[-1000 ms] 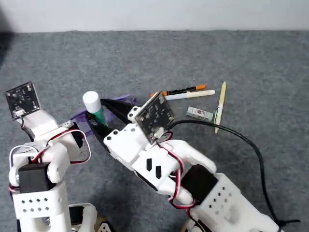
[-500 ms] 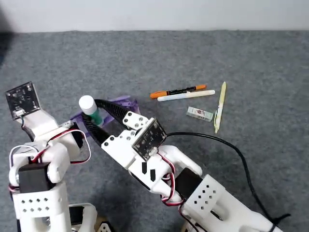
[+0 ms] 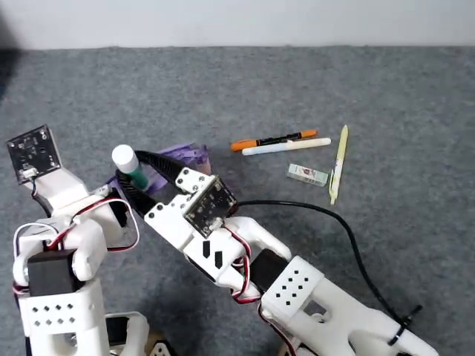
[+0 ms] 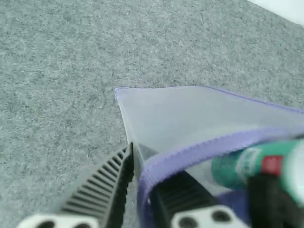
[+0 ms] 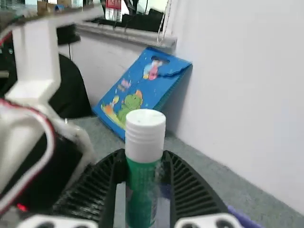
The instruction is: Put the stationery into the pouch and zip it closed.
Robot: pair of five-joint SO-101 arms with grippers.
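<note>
Left wrist view: pouch (image 4: 190, 118) edge btwn left jaws

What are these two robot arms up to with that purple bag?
They are packing stationery into a pouch. The left gripper is clamped on the edge of the purple pouch, holding it open. The right gripper holds a green glue stick upright at the pouch's mouth. An orange marker, a white pen, a small box and a yellowish pen lie on the table, not yet packed.
</note>
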